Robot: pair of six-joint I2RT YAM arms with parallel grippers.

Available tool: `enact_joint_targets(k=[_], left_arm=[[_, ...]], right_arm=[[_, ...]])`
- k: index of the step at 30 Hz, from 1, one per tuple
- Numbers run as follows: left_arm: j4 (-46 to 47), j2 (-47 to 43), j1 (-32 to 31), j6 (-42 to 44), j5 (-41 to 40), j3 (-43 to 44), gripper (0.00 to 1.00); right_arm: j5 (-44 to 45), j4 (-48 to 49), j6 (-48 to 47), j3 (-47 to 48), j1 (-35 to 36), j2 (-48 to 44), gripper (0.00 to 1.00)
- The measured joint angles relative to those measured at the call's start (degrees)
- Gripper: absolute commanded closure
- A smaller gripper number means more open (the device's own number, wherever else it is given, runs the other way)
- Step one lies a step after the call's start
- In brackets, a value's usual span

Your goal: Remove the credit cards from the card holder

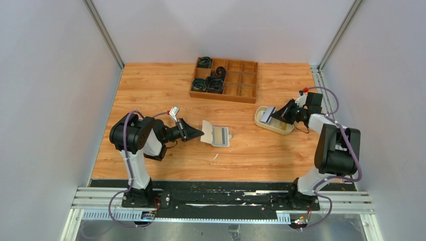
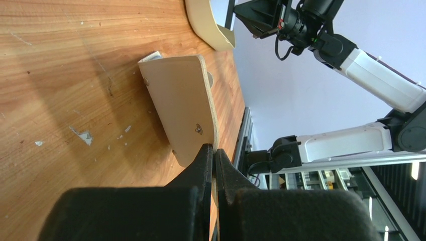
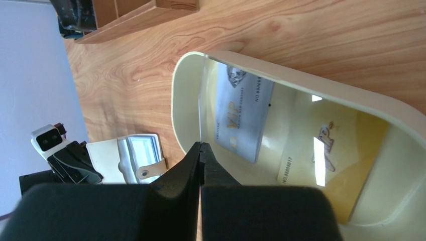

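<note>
The beige card holder (image 1: 215,135) lies open mid-table, with a grey-blue card (image 1: 219,135) still in its slots. My left gripper (image 1: 198,133) is shut on its left flap, which stands raised off the table. The left wrist view shows the tan flap (image 2: 181,105) pinched at its edge between my fingertips (image 2: 213,150). My right gripper (image 1: 281,116) is over the cream tray (image 1: 281,128), shut on a thin whitish card seen edge-on (image 3: 200,100). A grey-blue card (image 3: 244,113) and a yellow card (image 3: 321,150) lie in the tray (image 3: 402,118). The holder also shows in the right wrist view (image 3: 103,155).
A brown wooden compartment box (image 1: 224,79) with dark items in its left cells stands at the back centre, behind the card holder. White walls and metal posts enclose the table. A small white scrap (image 1: 215,156) lies in front of the holder.
</note>
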Motion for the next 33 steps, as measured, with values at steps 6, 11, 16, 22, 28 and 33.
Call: enact_joint_targets(k=[6,11,16,22,28,33], left_arm=[[0.0,1.4,0.0,0.2,0.0,0.0,1.0],[0.0,1.8,0.0,0.3,-0.1,0.0,1.0],[0.0,1.9,0.0,0.3,-0.7,0.0,1.0],[0.0,4.1,0.0,0.4,-1.8,0.0,1.0],[0.0,4.4,0.0,0.4,-2.9,0.0,1.0],[-2.2,3.2,0.0,2.4,-5.4,0.0,1.0]], right_arm=[[-0.6,1.0,0.3,0.0,-0.5,3.6,1.0],[-1.9,1.6,0.2,0.0,-0.5,5.0,1.0],[-2.8,1.2,-0.8,0.2,-0.3,5.9,1.0],[-3.2,-0.4,-2.6,2.1,0.6,7.5,1.0],[-3.0,-2.8,-3.8,3.7,0.7,9.2,1.0],[-2.5,-4.3,-4.3,4.5,0.7,9.9,0.8]])
